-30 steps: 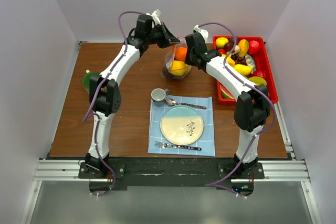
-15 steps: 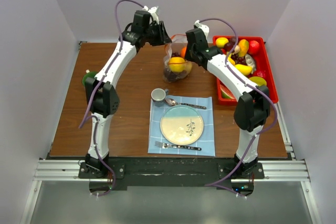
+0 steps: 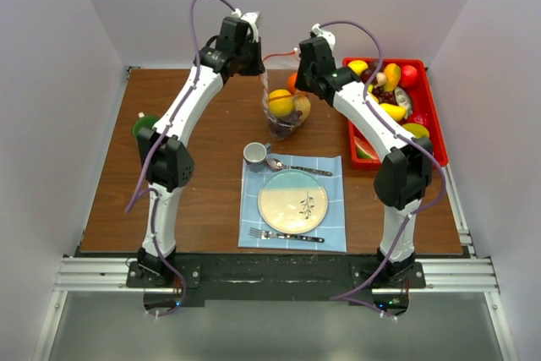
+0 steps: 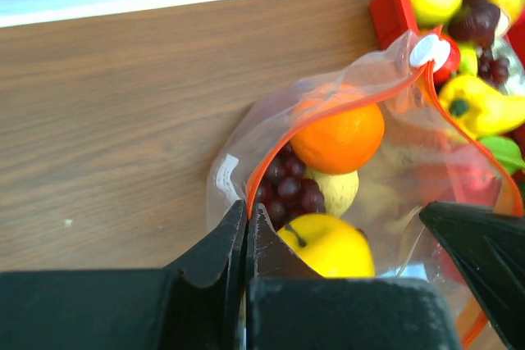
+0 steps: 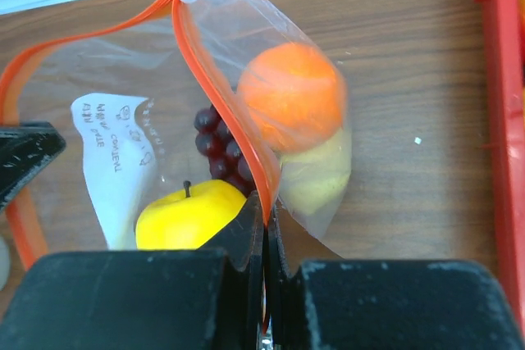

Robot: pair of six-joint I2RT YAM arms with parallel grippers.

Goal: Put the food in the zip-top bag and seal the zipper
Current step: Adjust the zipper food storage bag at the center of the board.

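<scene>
both arms reach to the far middle of the table, and the zip-top bag (image 3: 283, 116) hangs between them, just left of the red tray (image 3: 437, 120). the left gripper (image 4: 248, 223) is clenched on the orange-red zipper (image 5: 197, 59) on its side of the mouth, and the right gripper (image 5: 264, 211) is pinched tight on the strip on the other. the mouth gapes open between them. inside sit an orange (image 4: 340, 137), purple grapes (image 4: 287, 190) and a yellow apple (image 4: 328, 243). more food (image 3: 390, 112) is piled in the tray.
</scene>
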